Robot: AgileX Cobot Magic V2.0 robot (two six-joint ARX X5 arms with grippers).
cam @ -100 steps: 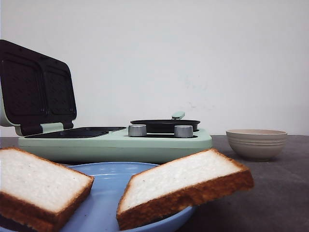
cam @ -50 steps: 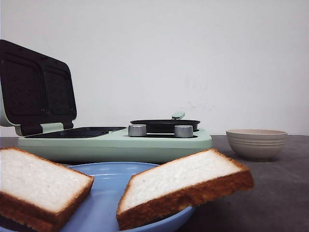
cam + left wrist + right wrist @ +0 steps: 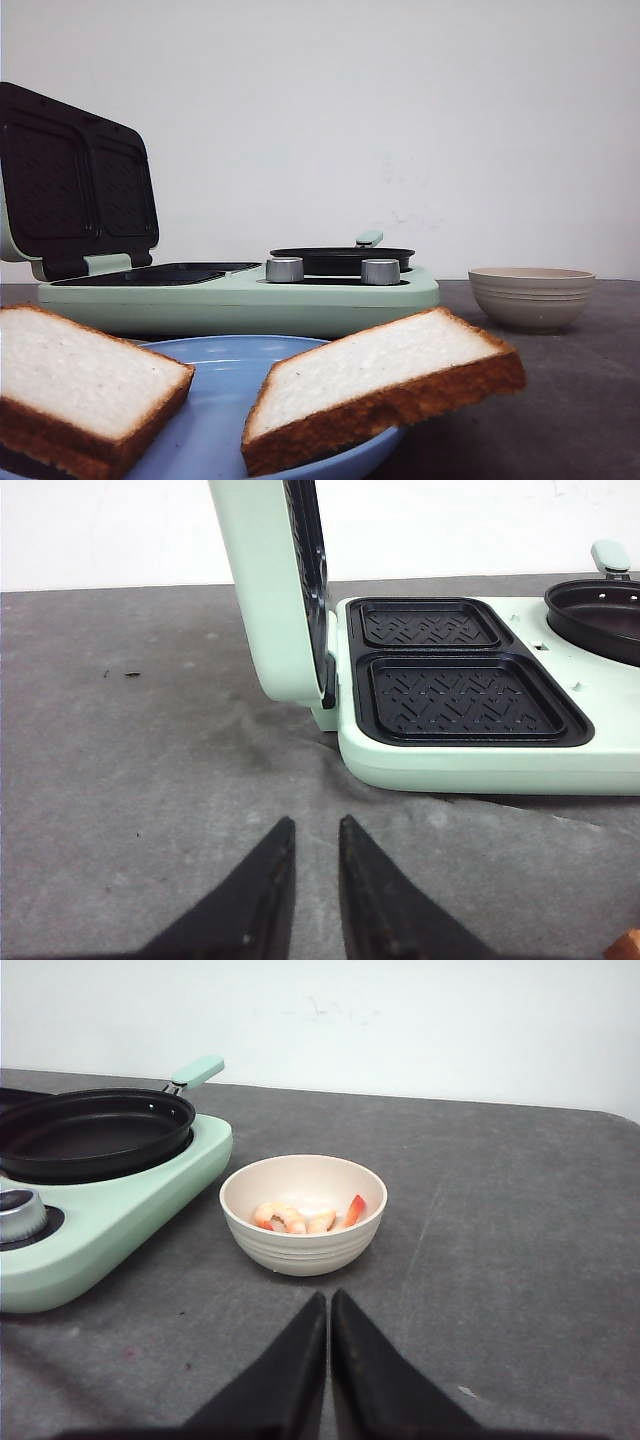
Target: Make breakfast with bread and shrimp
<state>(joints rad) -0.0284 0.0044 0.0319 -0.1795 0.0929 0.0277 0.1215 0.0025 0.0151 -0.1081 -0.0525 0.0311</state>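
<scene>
Two thick square slices of white bread lie on a blue plate (image 3: 215,400) close to the front camera, one at the left (image 3: 80,375) and one at the right (image 3: 380,365) overhanging the rim. The shrimp (image 3: 290,1218), pinkish-orange pieces, sit inside a beige ribbed bowl (image 3: 300,1245). My right gripper (image 3: 329,1298) hovers just short of that bowl, shut and empty. Over bare grey cloth beside the sandwich maker, my left gripper (image 3: 315,825) is open by a narrow gap with nothing in it. Neither gripper shows in the front view.
A mint-green sandwich maker (image 3: 240,295) stands mid-table with its lid (image 3: 75,180) raised. Its two dark grill plates (image 3: 460,695) are bare, and its round black pan (image 3: 95,1135) holds nothing. The beige bowl (image 3: 531,297) stands to its right.
</scene>
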